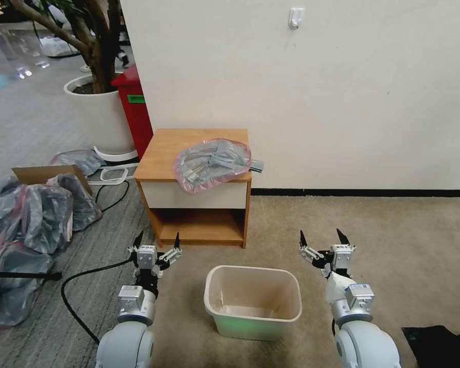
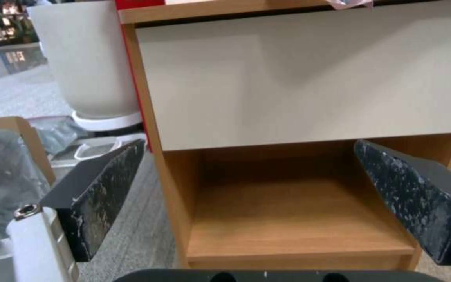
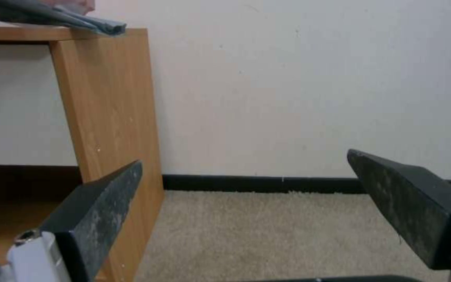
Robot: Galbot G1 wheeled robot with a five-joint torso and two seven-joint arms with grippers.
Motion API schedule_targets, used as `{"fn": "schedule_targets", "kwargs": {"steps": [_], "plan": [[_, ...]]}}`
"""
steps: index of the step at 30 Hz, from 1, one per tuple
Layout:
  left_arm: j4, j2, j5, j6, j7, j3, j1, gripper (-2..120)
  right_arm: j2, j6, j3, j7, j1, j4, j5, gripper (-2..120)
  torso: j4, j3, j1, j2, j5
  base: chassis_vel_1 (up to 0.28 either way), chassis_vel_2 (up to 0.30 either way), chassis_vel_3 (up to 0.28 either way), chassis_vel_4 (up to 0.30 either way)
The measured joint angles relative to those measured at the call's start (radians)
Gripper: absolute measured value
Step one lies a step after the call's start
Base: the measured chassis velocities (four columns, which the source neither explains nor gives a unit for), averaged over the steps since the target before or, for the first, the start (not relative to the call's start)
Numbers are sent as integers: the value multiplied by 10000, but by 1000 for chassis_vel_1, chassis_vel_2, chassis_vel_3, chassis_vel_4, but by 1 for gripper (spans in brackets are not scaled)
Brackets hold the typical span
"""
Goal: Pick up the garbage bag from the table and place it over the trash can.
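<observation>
The garbage bag [image 1: 212, 164] lies crumpled on the wooden surface [image 1: 163, 148] of the nightstand, toward its right front corner, with its pink-red rim hanging slightly over the white drawer front [image 1: 194, 195] and a grey flap sticking out past the right edge. The trash can [image 1: 252, 300] stands upright on the beige carpet [image 1: 393, 245] in front of the nightstand, between the two arms.

The left pincer [image 1: 157, 240] hovers low, just left of the trash can and level with the nightstand's lower shelf [image 2: 288, 219], its fingers spread apart and holding nothing. The right pincer [image 1: 322, 237] hovers to the right of the trash can, facing the white wall [image 1: 342, 92], its fingers also spread apart and holding nothing. Both are well apart from the garbage bag.
</observation>
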Motion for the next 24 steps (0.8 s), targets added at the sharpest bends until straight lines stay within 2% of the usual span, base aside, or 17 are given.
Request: {"fn": "schedule_targets", "kwargs": {"steps": [24], "plan": [[0,0,0,-1,0,0,0,100,0,0,0,0,0,0,0,100,0,0,0,0,0,0,0,0,0]]}}
